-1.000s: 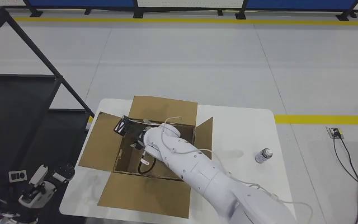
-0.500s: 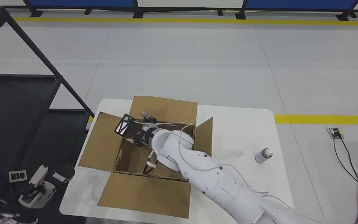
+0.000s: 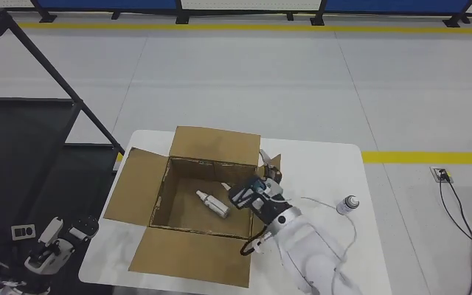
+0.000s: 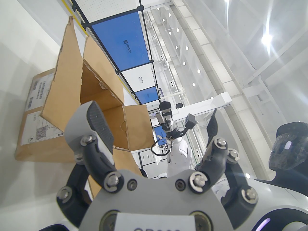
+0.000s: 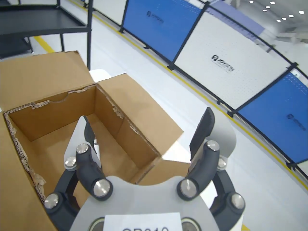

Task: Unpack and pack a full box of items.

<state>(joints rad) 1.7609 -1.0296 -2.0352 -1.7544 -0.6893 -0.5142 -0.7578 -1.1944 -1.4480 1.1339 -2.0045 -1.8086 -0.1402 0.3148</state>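
Note:
An open cardboard box (image 3: 215,141) stands on the white table (image 3: 317,158) with its flaps spread out. A white bottle (image 3: 212,203) lies on the box floor. My right gripper (image 3: 249,195) hovers over the box's right side; in its wrist view the right gripper (image 5: 146,123) is open and empty above the box (image 5: 48,78). My left gripper (image 4: 154,117) sits low beside the box (image 4: 67,73), open, with nothing between its fingers.
A small grey spray can (image 3: 348,204) stands upright on the table to the right of the box. A dark metal rack (image 3: 44,125) stands off the table's left side. Bare table lies between the box and the can.
The right arm has swung from the box's far left corner over to its right side. The white bottle on the box floor, covered by the arm before, is now in sight.

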